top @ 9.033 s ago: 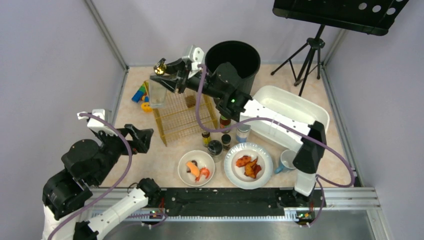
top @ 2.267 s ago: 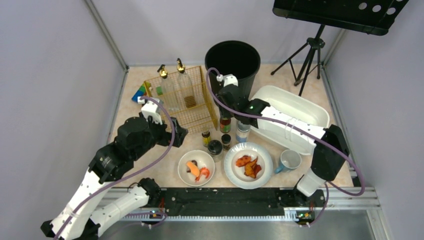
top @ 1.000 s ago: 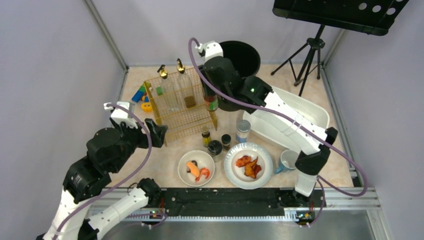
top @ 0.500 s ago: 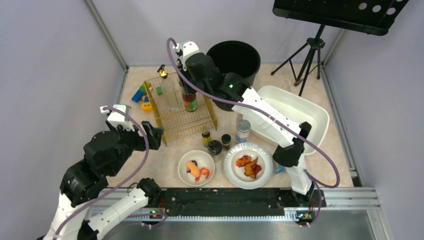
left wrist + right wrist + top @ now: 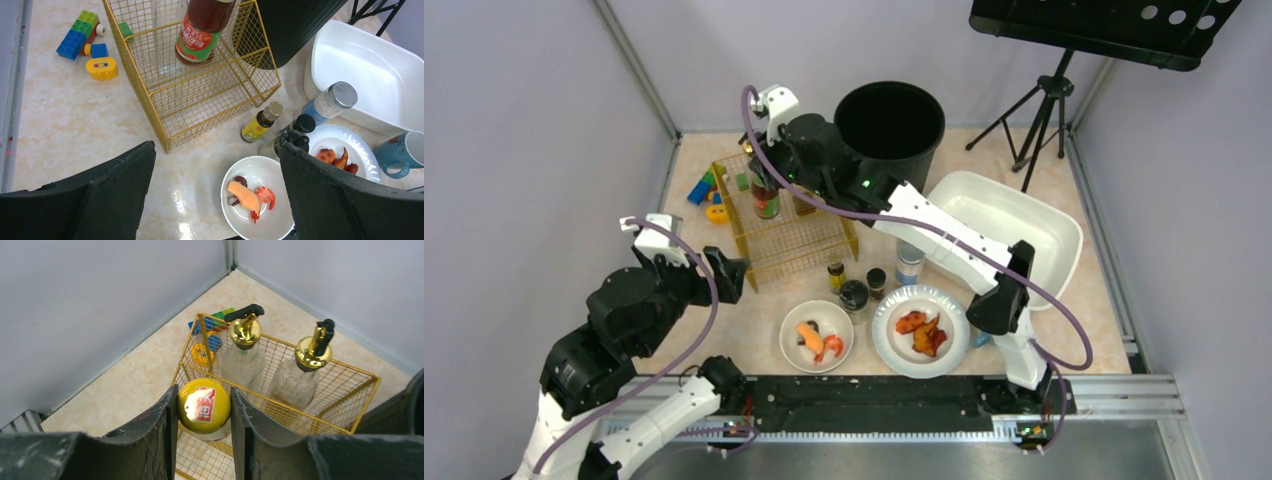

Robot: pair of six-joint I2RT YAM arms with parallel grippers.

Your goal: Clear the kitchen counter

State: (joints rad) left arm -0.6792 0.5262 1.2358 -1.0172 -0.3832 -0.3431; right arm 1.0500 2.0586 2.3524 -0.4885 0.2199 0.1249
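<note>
I held bottle (image 5: 198,36) by its cap in right gripper's (image 5: 203,406) pinch, rack (image 5: 215,95) beneath | left gripper (image 5: 216,150) spread, empty | counter (image 5: 65,125) below both | judged: lower plumb, clear of dispensers (image 5: 243,355) ahead, release once seated.

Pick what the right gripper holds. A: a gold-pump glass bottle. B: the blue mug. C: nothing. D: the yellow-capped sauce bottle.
D: in the right wrist view the right gripper has a finger pressed on each side of the yellow cap of the sauce bottle, at the gold wire basket.
</note>
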